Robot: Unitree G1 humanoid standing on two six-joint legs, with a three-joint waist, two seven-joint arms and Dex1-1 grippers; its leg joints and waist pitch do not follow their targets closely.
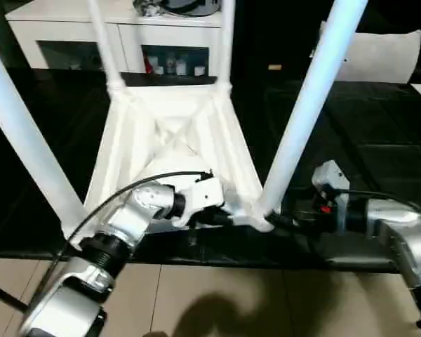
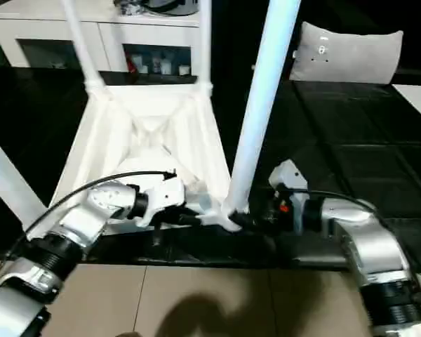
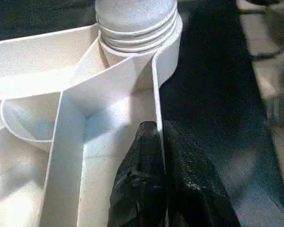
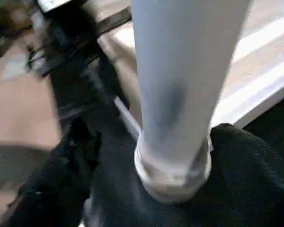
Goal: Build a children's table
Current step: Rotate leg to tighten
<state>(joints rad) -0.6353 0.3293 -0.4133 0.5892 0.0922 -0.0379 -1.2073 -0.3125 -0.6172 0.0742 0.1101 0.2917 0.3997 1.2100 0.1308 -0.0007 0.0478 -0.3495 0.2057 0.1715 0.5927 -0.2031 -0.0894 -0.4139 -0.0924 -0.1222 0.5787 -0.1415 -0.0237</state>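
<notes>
I have the tabletop (image 1: pixel 175 151) lying upside down on the dark mat (image 1: pixel 379 154), ribbed underside up, with all four legs (image 1: pixel 314 91) standing in its corner sockets and rising out of the top of my head view. The near-right leg (image 2: pixel 256 105) is the one both arms are working around. My left gripper (image 1: pixel 221 216) reaches in from the left along the near edge of the tabletop, close to that corner; in its wrist view the two black fingers (image 3: pixel 142 175) are pressed together with the thin upright rim wall (image 3: pixel 157 118) of the tabletop pinched between them, just short of the corner socket (image 3: pixel 137 52), where the threaded base of the leg sits. So the left pincer is clamped on the tabletop's rim. My right gripper (image 1: pixel 284 221) comes in from the right at mat level and ends at the foot of the same leg. In its wrist view the leg's base (image 4: pixel 173 161) stands between the two black fingers (image 4: pixel 57 184), one on each side, with a gap only on the left side of the tube, so that pincer is spread wide around the leg rather than squeezing it. Behind the table stands a white cabinet (image 1: pixel 126 38) with glass doors, and a grey cushion (image 2: pixel 347 53) rests at the far right of the mat. Tan floor (image 1: pixel 217 302) shows in front of the mat.
</notes>
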